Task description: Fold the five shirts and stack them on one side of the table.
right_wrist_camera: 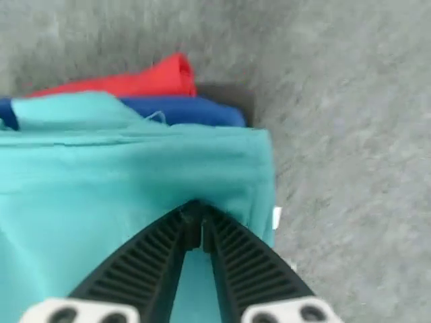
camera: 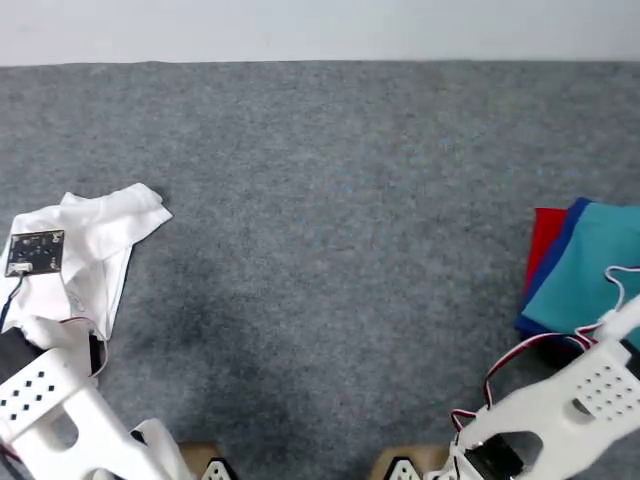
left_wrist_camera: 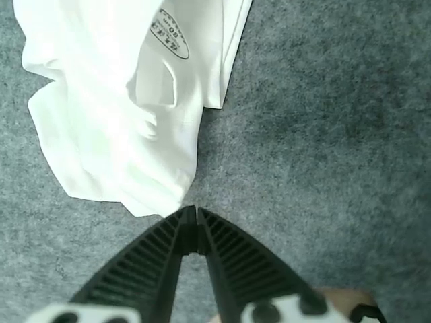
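A crumpled white shirt [camera: 98, 240] lies at the table's left side. In the left wrist view my left gripper [left_wrist_camera: 195, 217] is shut, its tips just off the hem of the white shirt [left_wrist_camera: 114, 101], with no cloth visibly between them. At the right edge sits a stack: a teal shirt [camera: 595, 265] on a blue shirt [camera: 560, 250] on a red shirt [camera: 542, 235]. My right gripper [right_wrist_camera: 196, 210] is shut and hovers over the teal shirt [right_wrist_camera: 101, 182], near its corner; the blue shirt [right_wrist_camera: 188, 111] and red shirt [right_wrist_camera: 141, 79] stick out beyond it.
The grey felt-like table cover [camera: 340, 230] stretches bare between the white shirt and the stack. The left arm [camera: 55, 400] and the right arm [camera: 570, 400] stand at the front edge. A pale wall [camera: 320, 30] bounds the far side.
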